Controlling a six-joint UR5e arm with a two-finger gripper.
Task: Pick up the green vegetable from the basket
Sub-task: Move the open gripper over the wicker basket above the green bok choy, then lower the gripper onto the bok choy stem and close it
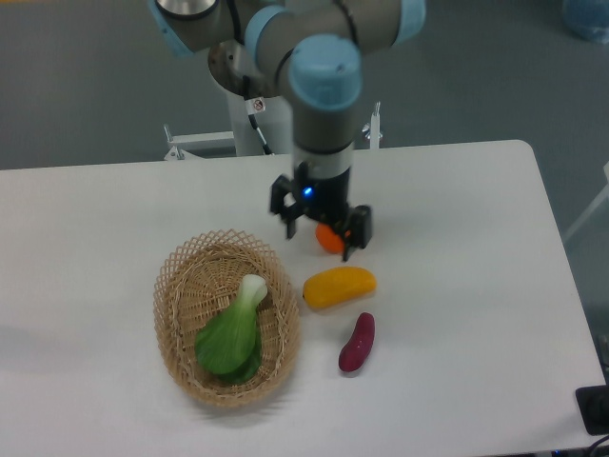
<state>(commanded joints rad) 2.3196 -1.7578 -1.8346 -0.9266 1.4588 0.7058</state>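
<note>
orange fruit [329,240] mostly hidden behind end effector [320,234]

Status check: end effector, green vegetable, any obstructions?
End effector open, empty, over the orange. Green vegetable lying in basket, untouched. Nothing covering it.

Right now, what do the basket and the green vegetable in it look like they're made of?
The basket looks like tan woven wicker or rattan, matte, with an open lattice rim you can see the table through. The green vegetable looks like a moulded plastic or foam toy: uniform bright green leaves, a smooth pale stem, slight sheen. Which of the two is hard to tell.
</note>
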